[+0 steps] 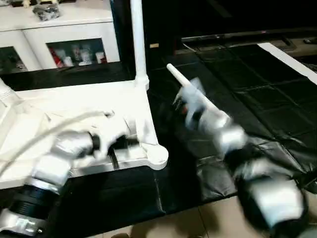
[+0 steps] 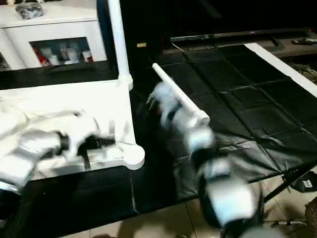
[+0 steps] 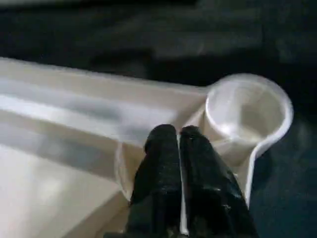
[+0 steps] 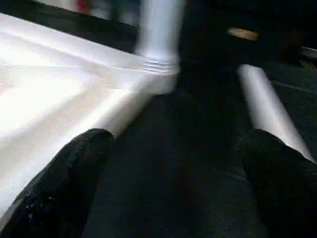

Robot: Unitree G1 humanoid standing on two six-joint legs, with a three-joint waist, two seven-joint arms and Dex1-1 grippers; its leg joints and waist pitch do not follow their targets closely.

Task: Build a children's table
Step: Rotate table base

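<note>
Upside-down white table top (image 1: 74, 106) lies on black-covered bench (image 1: 237, 99), one leg (image 1: 137, 39) upright in far corner. Left gripper (image 3: 178, 144), fingers together, near empty corner socket (image 3: 247, 111). Right gripper (image 4: 173, 163), fingers wide apart, beside loose leg (image 1: 190, 91); leg should be gripped mid-shaft, then aligned w/ socket.

A black sheet (image 1: 247, 114) with a grid of creases covers the bench, its near edge hanging above a pale tiled floor (image 1: 198, 223). At the back stands a white cabinet (image 1: 64, 29) with glass-fronted shelves holding small red and white items (image 1: 79, 53); a dark bundle (image 1: 47, 11) lies on top. A white strip (image 1: 290, 60) runs along the sheet's far right side.
</note>
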